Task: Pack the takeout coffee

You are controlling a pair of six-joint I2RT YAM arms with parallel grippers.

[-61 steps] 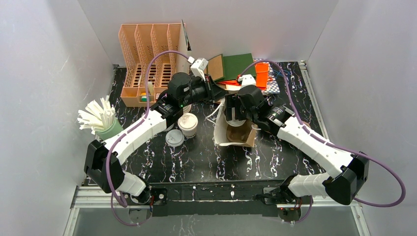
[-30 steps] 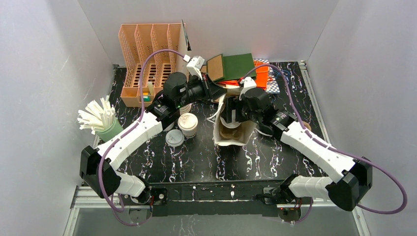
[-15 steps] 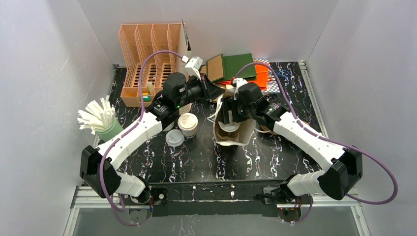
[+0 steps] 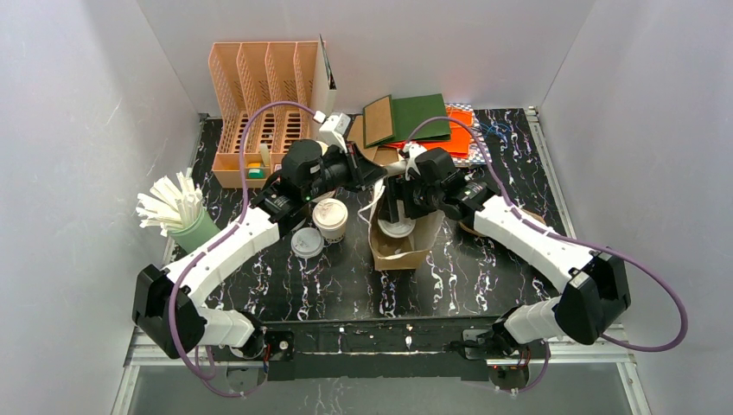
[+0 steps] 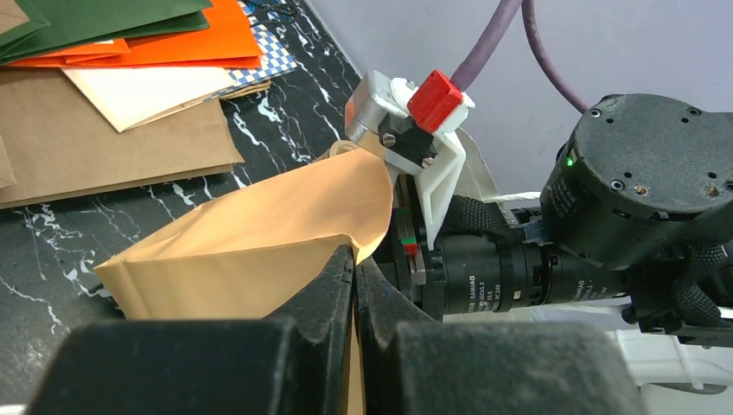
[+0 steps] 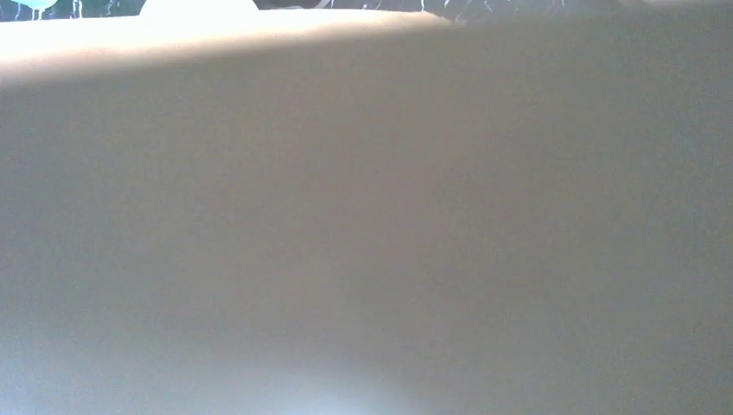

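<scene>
"where was the coffee?"

"one coffee cup [image 4: 397, 227] with a white lid sat down in the open top of the brown paper bag [image 4: 406, 252]. the bag stood near the middle of the counter [image 4: 484, 285]. another lidded cup [image 4: 329, 216] stood on the counter just beside the bag, at the bag's 9 o'clock."

"what were the left jaws doing?"

"the left jaws were clenched on the bag's top edge, on its 11 o'clock side. in the wrist view the two black fingers [image 5: 324, 290] were pressed together with the tan paper pinched between them."

"and the right jaws?"

"the right jaws hung right over the cup in the bag, and their arm reached in from 3 o'clock. i could not tell if they were gripping the cup or had let go. their own camera saw only blurry tan paper."

"what else was there?"

"a flat lid [image 4: 306, 243] lay near the outside cup, at its 7 o'clock. a green cup [image 4: 192, 232] full of white straws [image 4: 168, 206] stood at the counter's 9 o'clock edge. a peach rack [image 4: 259, 95] stood in the 11 o'clock corner. green, orange and brown papers [image 4: 415, 117] lay in a pile at 12 o'clock."
</scene>
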